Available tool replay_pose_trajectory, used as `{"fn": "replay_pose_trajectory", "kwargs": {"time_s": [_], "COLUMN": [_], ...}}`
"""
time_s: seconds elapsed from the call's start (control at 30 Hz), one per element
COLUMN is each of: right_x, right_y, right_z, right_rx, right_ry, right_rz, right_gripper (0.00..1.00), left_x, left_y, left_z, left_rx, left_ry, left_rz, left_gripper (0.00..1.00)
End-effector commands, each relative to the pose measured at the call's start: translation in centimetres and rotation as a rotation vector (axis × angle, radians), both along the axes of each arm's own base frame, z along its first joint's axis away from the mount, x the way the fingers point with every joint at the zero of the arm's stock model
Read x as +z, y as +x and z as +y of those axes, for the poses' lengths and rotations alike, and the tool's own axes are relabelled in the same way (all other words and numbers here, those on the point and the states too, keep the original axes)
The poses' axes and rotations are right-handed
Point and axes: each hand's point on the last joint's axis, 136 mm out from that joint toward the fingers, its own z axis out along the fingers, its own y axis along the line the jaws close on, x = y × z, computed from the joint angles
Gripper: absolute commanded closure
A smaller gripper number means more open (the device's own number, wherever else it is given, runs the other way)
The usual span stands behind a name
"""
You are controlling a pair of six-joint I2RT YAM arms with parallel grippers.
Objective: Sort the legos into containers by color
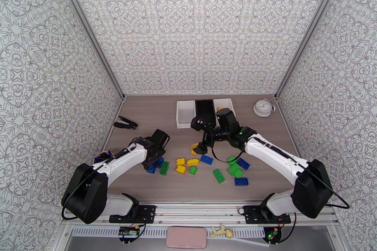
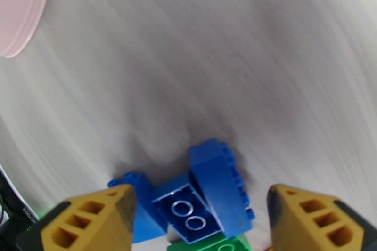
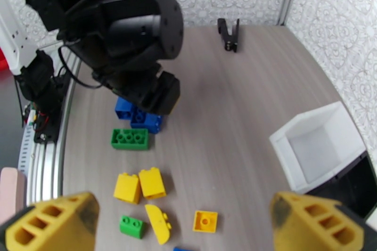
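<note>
Patterned wallpaper on three sides, wood-grain table (image 1: 155, 106) below.

Black clip (image 1: 125, 123) lies flat near the table's left edge, toward the back. Pale pink shape (image 2: 21, 7) sits at the top-left corner of the left wrist view, blurred; can't tell what it is.

L gripper (image 1: 153, 161) is low over a clump of blue bricks (image 1: 151, 168) in the front-left part. Left wrist view: jaws partway apart, straddling the clump, w/ clear bare table btwn the bricks and one finger; nothing gripped. Green oblong brick (image 1: 164, 167) lies just beside the clump, on its right.

Front-middle: three yellow bricks (image 1: 181, 165) close together, small green brick (image 1: 192, 170) just beside them, single blue brick (image 1: 206, 159) next over.

R gripper (image 1: 198, 135) hangs mid-table, just in front of the bins, pointing toward the left arm; jaws wide, nothing btwn them.

Back edge, middle: white bin (image 1: 185, 114), black bin (image 1: 204, 106) and second white bin (image 1: 224, 103) stand side by side. Right wrist view shows the first white bin's floor bare.

Right of ctr, toward the front: long green brick (image 1: 218, 175), cluster of green bricks (image 1: 233, 166), and two more blue bricks (image 1: 243, 164), one beside the cluster, the other nearer the front edge.

Round white clock (image 1: 264, 107) sits near the back-right corner.
</note>
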Motion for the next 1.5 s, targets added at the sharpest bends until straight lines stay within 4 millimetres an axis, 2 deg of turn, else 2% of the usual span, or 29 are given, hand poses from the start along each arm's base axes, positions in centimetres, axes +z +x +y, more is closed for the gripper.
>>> {"fn": "replay_pose_trajectory", "kwargs": {"time_s": [0.0, 0.23, 0.37, 0.53, 0.93, 1.07, 1.23, 1.33, 1.47], "right_x": [0.7, 0.2, 0.0, 0.1, 0.3, 0.7, 1.6, 2.0, 3.0], "right_y": [0.4, 0.5, 0.6, 0.8, 0.9, 0.9, 1.1, 1.7, 3.3], "right_z": [0.7, 0.5, 0.6, 0.7, 0.9, 0.7, 0.2, -0.6, -2.3], "right_rx": [0.006, -0.004, -0.006, -0.007, -0.006, -0.015, -0.058, -0.115, -0.235], "right_ry": [-0.003, -0.020, -0.022, -0.019, -0.012, 0.001, 0.037, 0.058, 0.109], "right_rz": [-0.021, -0.022, -0.014, -0.016, -0.018, -0.032, -0.074, -0.094, -0.115], "right_gripper": [0.00, 0.01, 0.00, 0.00, 0.00, 0.00, 0.00, 0.00, 0.01], "left_x": [-0.7, -2.0, -2.5, -2.2, -0.5, 0.4, 2.5, 4.2, 7.3], "left_y": [1.1, 1.7, 2.0, 2.4, 2.9, 3.5, 5.1, 6.7, 10.0], "left_z": [-0.8, -0.7, -0.8, -0.6, -0.3, -0.5, -1.6, -3.2, -6.4], "left_rx": [-0.016, -0.024, -0.030, -0.027, -0.021, -0.026, -0.086, -0.153, -0.305], "left_ry": [-0.032, -0.023, -0.039, -0.038, -0.026, -0.029, -0.031, -0.069, -0.127], "left_rz": [0.012, 0.034, 0.040, 0.031, -0.023, -0.056, -0.137, -0.220, -0.385], "left_gripper": [0.34, 0.47, 0.49, 0.59, 0.73, 0.73, 0.76, 0.76, 0.77]}}
